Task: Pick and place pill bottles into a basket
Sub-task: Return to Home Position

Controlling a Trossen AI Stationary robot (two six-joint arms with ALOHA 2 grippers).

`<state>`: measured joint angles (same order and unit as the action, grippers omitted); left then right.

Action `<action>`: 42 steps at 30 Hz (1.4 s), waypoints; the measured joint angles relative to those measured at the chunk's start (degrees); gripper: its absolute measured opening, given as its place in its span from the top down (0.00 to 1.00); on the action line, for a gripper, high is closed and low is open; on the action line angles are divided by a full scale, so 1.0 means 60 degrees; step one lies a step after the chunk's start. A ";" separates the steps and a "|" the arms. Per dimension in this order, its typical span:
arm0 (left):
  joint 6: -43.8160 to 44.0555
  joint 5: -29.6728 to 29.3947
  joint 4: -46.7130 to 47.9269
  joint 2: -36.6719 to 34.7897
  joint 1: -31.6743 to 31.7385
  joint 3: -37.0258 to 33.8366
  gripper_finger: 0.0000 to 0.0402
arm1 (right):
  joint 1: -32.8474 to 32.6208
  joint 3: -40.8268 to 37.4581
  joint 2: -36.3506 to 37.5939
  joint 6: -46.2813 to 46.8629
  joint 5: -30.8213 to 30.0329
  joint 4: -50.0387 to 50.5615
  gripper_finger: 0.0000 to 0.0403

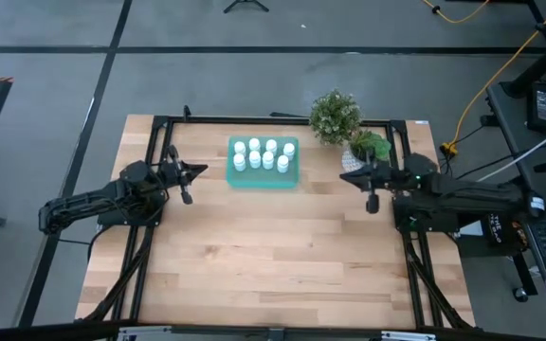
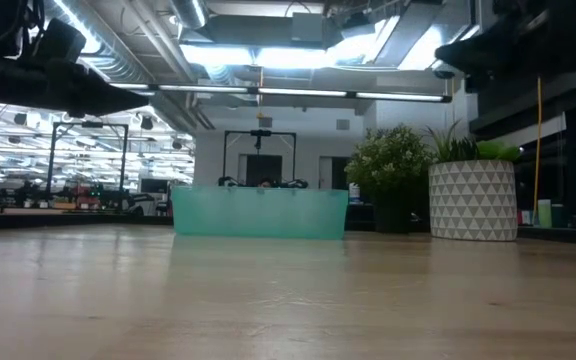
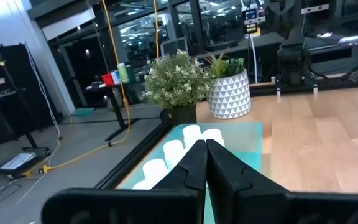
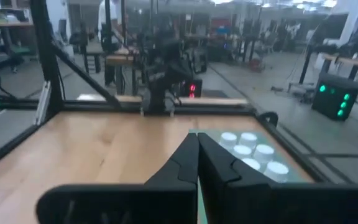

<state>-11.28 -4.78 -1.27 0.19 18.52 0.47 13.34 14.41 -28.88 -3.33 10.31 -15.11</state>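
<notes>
Several white pill bottles (image 1: 263,154) stand upright inside the teal basket (image 1: 263,177), which rests on the table near its far edge; they also show in the left wrist view (image 3: 178,149) and the right wrist view (image 4: 248,151). My left gripper (image 1: 201,171) hovers shut to the left of the basket, its fingers (image 3: 205,163) pointing level at it and holding nothing. My right gripper (image 1: 345,176) hovers shut to the right of the basket, also level, with nothing between its fingers (image 4: 196,163). In the low view the basket (image 2: 259,212) hides the bottles.
A small leafy plant in a dark pot (image 1: 335,117) and a white patterned pot with a green plant (image 1: 368,148) stand at the far right, close behind my right gripper. A black frame (image 1: 159,133) runs along the table's far, left and right sides. The near half of the wooden table (image 1: 273,265) lies bare.
</notes>
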 joint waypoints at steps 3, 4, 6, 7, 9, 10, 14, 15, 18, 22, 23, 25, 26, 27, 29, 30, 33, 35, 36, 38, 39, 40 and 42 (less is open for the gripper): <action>-0.0239 0.0004 -0.0001 0.0028 0.0000 0.0000 0.99 | -0.0061 -0.0043 0.1025 0.0054 -0.0014 0.0740 0.99; -0.0333 0.0001 -0.0005 0.0028 0.0000 0.0000 0.99 | -0.0127 -0.0181 0.1317 0.0188 -0.0019 0.0747 0.99; -0.0408 -0.0004 -0.0005 0.0028 0.0000 0.0000 1.00 | -0.0275 -0.0608 0.1775 0.0430 -0.0160 0.0505 1.00; -0.0420 -0.0009 -0.0009 0.0028 0.0000 0.0000 1.00 | -0.0351 -0.0890 0.1964 0.0503 -0.0317 0.0362 1.00; -0.0419 -0.0079 -0.0021 0.0028 0.0000 0.0000 0.99 | -0.0487 -0.1346 0.2226 0.0627 -0.0764 0.0131 1.00; -0.0406 -0.0114 -0.0027 0.0028 0.0000 0.0000 0.99 | -0.0534 -0.1562 0.2299 0.0723 -0.0876 0.0009 1.00; -0.0219 -0.0046 -0.0028 0.0028 0.0000 0.0000 0.99 | -0.0656 -0.2112 0.2356 0.0807 -0.0882 -0.0427 1.00; -0.0156 -0.0006 -0.0027 0.0028 0.0000 0.0000 0.99 | -0.0687 -0.2198 0.2360 0.0795 -0.0882 -0.0529 1.00; 0.0065 0.0207 0.0011 0.0028 0.0000 0.0000 0.99 | -0.0710 -0.2339 0.2356 0.0723 -0.0877 -0.0514 1.00; 0.0357 0.0652 0.0061 0.0049 0.0000 0.0000 0.99 | -0.0710 -0.2339 0.2356 0.0722 -0.0874 -0.0498 1.00; 0.0403 0.0722 0.0068 0.0054 0.0000 0.0000 0.99 | -0.0710 -0.2339 0.2356 0.0742 -0.0874 -0.0496 0.99; 0.0442 0.0729 0.0071 0.0054 0.0000 0.0000 0.99 | -0.0710 -0.2339 0.2356 0.0764 -0.0874 -0.0475 0.98; 0.0474 0.0729 0.0073 0.0054 0.0000 0.0000 0.99 | -0.0710 -0.2339 0.2356 0.0759 -0.0874 -0.0420 0.97; 0.0519 0.0729 0.0076 0.0054 0.0000 0.0000 0.99 | -0.0710 -0.2339 0.2356 0.0740 -0.0874 -0.0405 0.96; 0.0538 0.0729 0.0079 0.0054 0.0000 0.0000 0.99 | -0.0707 -0.2339 0.2356 0.0608 -0.0881 -0.0419 0.95; 0.0536 0.0729 0.0082 0.0054 0.0000 0.0000 0.99 | -0.0698 -0.2339 0.2356 0.0512 -0.0908 -0.0413 0.94; 0.0535 0.0729 0.0082 0.0054 0.0000 0.0000 0.99 | -0.0696 -0.2339 0.2356 0.0509 -0.0947 -0.0416 0.94; 0.0538 0.0729 0.0084 0.0054 0.0000 0.0000 0.99 | -0.0696 -0.2339 0.2356 0.0509 -0.0951 -0.0416 0.94; 0.0538 0.0729 0.0086 0.0054 0.0000 0.0000 0.99 | -0.0696 -0.2339 0.2356 0.0513 -0.0951 -0.0416 0.94; 0.0538 0.0729 0.0090 0.0054 0.0000 0.0000 0.99 | -0.0696 -0.2339 0.2356 0.0723 -0.0951 -0.0426 0.94; 0.0538 0.0729 0.0090 0.0054 0.0000 0.0000 0.99 | -0.0696 -0.2339 0.2356 0.0891 -0.0953 -0.0427 0.94; 0.0536 0.0729 0.0090 0.0054 0.0000 0.0000 0.99 | -0.0696 -0.2339 0.2356 0.1045 -0.0954 -0.0428 0.94; 0.0531 0.0729 0.0091 0.0054 0.0000 0.0000 0.99 | -0.0696 -0.2339 0.2356 0.1265 -0.0954 -0.0427 0.94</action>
<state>-8.10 -0.40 -0.73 0.51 18.52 0.47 9.17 0.38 -14.74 4.26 4.58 -17.67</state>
